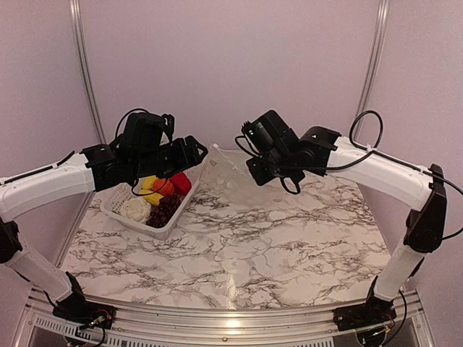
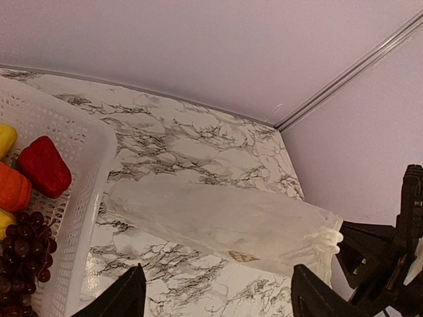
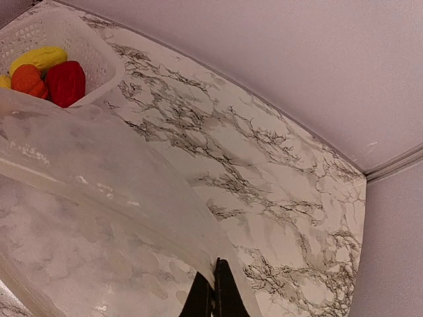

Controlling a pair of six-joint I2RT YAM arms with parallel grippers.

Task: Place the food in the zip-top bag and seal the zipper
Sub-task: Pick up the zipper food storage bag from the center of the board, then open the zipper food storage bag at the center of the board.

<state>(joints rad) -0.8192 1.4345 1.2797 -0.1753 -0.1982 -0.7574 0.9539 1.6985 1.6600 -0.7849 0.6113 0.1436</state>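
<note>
Beside basket [image 1: 119,199], zip-top bag [image 1: 224,168] edge pinched by right jaws.

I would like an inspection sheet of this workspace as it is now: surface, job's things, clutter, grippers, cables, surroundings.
Surface: marble-pattern table.
Job's things: clear bag held up at one end, no food seen inside. The red pepper, orange fruit, yellow pieces, cauliflower and grapes lie in the white basket.
Clutter: nothing seen.
Grippers: left gripper open, holding nothing; right gripper shut on the bag's edge.
Cables: a black cable loops over the left arm and the right arm.
Surroundings: plain pale walls, metal corner posts.
</note>
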